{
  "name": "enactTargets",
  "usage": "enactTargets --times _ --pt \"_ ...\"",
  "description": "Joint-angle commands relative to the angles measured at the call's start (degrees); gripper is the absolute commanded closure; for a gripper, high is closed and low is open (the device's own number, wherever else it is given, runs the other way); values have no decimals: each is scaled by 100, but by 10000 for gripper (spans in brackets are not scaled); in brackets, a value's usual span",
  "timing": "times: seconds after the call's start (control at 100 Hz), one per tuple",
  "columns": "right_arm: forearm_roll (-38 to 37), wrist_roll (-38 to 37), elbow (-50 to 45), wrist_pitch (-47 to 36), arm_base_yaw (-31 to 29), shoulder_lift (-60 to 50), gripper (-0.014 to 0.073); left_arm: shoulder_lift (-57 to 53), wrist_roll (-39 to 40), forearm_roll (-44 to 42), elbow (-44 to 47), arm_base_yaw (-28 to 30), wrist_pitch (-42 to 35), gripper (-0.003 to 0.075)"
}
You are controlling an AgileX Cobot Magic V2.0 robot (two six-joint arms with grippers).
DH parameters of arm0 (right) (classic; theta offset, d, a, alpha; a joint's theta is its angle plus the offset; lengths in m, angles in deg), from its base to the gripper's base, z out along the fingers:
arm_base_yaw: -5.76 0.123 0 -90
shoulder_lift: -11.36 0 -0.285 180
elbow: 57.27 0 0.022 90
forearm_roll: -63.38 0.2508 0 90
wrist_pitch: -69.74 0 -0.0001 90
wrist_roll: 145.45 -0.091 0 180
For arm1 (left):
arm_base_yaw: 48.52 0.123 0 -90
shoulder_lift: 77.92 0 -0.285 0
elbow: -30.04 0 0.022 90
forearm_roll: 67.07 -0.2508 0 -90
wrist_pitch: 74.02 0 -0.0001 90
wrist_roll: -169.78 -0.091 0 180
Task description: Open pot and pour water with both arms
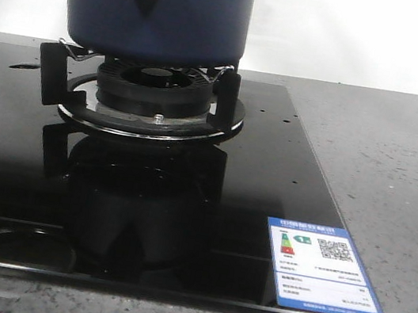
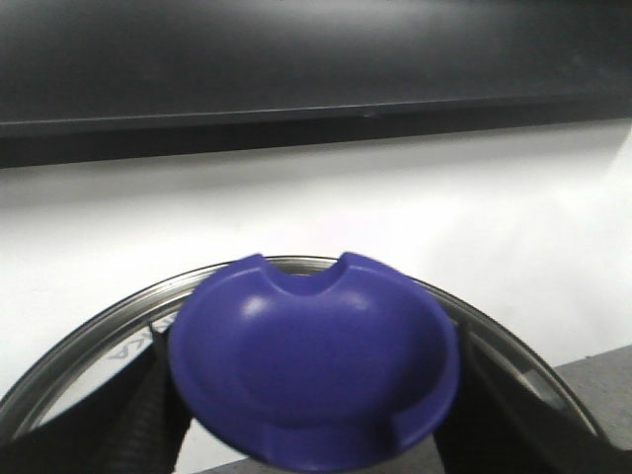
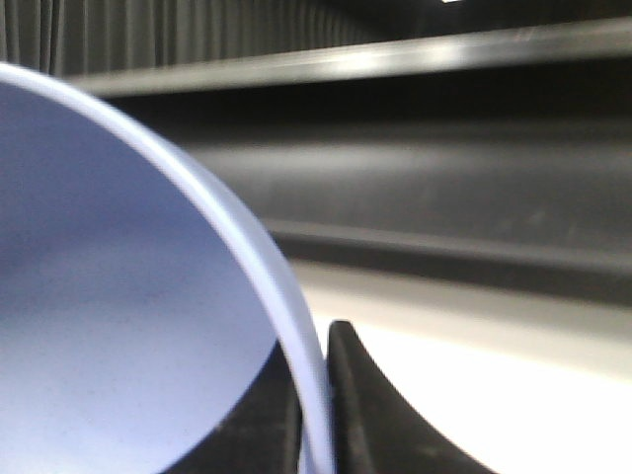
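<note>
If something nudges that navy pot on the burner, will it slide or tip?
The pot likely resists tipping: it looks wide and straight-sided, sitting on the burner's prongs. It could skid, since only those narrow supports seem to bear it. It is probably rigid and fairly heavy, though whether it holds water can't be seen.

A speckled grey countertop (image 1: 401, 157) carries a glossy black glass cooktop (image 1: 270, 175).

Left claw (image 2: 306, 434) clamped on a knob, right claw (image 3: 314, 415) pinching a rim
</note>
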Motion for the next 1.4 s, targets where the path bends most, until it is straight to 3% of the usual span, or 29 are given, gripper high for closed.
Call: enactTargets --times 0.0,0.11,0.19,0.44,0.64,0.86,1.39 --pt "104 19 182 71 -32 -556 636 -209 60 463 -230 14 212 396" --pt "544 19 426 1532 -303 -961 636 -209 49 632 -230 14 527 396" --pt "800 19 840 3161 -674 -1198 636 -209 3 815 -242 14 825 396" --pt "1049 -396 2350 8054 -2447 -1225 636 -209 -8 1145 -242 -180 1360 396" --pt "985 -567 2449 10215 -3706 -1009 636 -209 -194 1145 -242 -668 1207 396" --pt "921 -567 1974 10866 -4427 -541 636 -209 -281 1145 -242 -783 1173 396" --pt "685 -567 1265 10593 -4429 71 636 -209 -281 1145 -242 -783 1173 396"
